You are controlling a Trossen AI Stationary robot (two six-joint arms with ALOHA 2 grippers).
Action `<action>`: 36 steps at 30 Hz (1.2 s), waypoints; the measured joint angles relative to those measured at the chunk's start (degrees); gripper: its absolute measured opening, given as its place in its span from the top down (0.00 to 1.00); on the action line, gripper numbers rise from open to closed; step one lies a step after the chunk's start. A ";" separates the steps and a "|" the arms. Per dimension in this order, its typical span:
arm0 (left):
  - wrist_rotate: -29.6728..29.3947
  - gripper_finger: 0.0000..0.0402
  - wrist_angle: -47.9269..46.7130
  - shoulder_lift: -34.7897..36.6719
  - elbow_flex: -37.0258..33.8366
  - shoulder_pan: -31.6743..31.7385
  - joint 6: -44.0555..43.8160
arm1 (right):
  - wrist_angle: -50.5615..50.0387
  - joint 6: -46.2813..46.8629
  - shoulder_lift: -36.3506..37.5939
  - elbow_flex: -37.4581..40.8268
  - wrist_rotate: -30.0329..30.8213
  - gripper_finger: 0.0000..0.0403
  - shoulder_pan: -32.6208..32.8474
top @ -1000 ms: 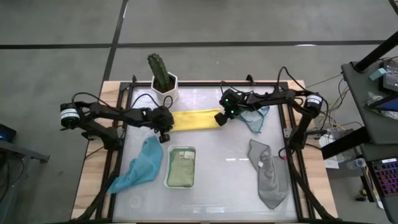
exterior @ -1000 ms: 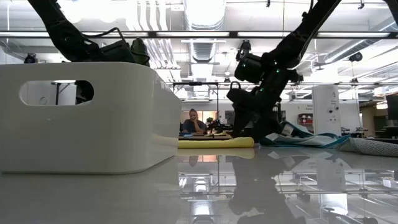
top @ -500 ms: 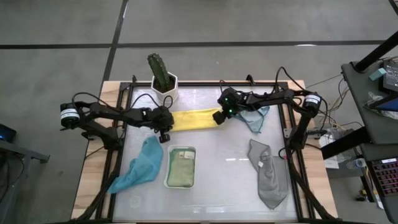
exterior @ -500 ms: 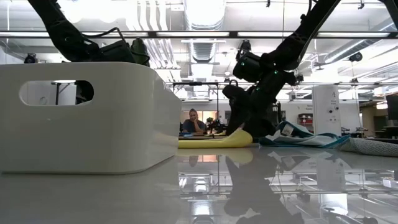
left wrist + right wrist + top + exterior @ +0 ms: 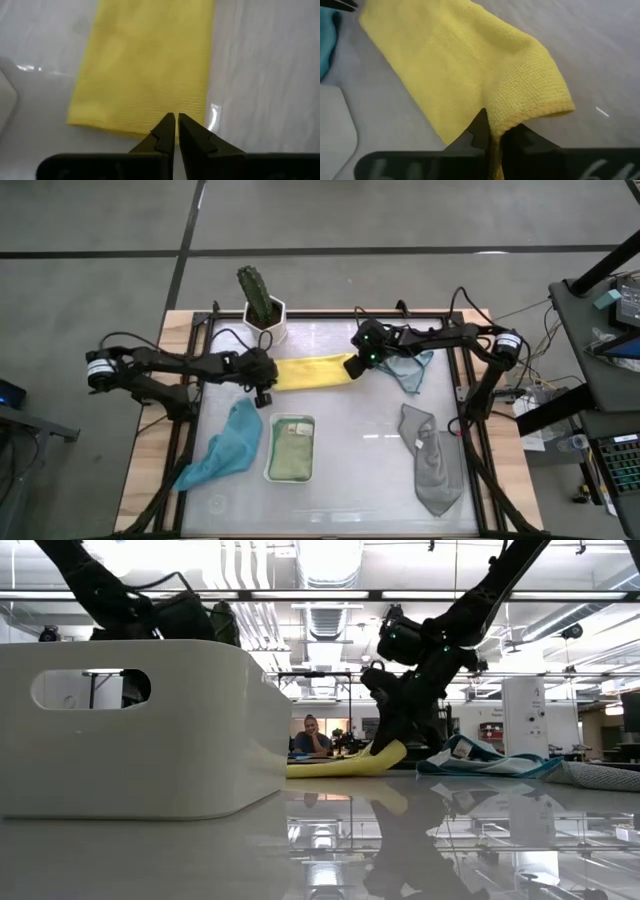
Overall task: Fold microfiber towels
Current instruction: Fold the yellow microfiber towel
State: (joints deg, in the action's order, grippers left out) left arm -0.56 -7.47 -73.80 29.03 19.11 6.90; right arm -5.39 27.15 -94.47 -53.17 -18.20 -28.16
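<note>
The yellow towel, folded into a long strip, lies across the table's far middle. My right gripper is shut on its right end. My left gripper is shut at its left end, which lies flat. A teal towel lies crumpled at the near left. A grey one is at the near right and a light blue one at the far right. A pale green towel rests folded in the white tray. My left gripper's shut fingertips stand over the near edge of the yellow towel's left end; I cannot tell whether they touch it. My right gripper pinches the towel's right end between its two fingers, several layers bunched over the fingertips. It comes slanting from above and the right. That end is raised off the table and the rest lies flat.
A potted cactus stands at the far edge, just behind the towel's left end. The white tray fills the low view's left. A dark frame runs round the table. A person sits far off in the room.
My right gripper has shut on the yellow towel's right end and drawn it up off the table, curling it toward the left; the towel's left part has stayed flat. My left arm has risen slightly.
</note>
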 joint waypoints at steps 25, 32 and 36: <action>-0.28 0.98 20.51 -10.50 -1.40 0.00 0.00 | -29.42 -8.42 0.60 -19.00 13.26 0.97 0.62; -0.42 0.98 22.73 -14.54 -1.30 0.00 -0.14 | -26.82 -8.12 -3.04 -21.62 9.40 0.97 3.34; -0.42 0.98 23.06 -14.71 -1.30 0.00 -0.15 | -22.80 -7.54 -5.43 -23.36 5.63 0.97 4.46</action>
State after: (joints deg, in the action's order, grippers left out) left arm -0.97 15.60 -88.52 27.73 19.11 6.74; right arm -28.20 19.62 -99.90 -76.53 -12.57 -23.70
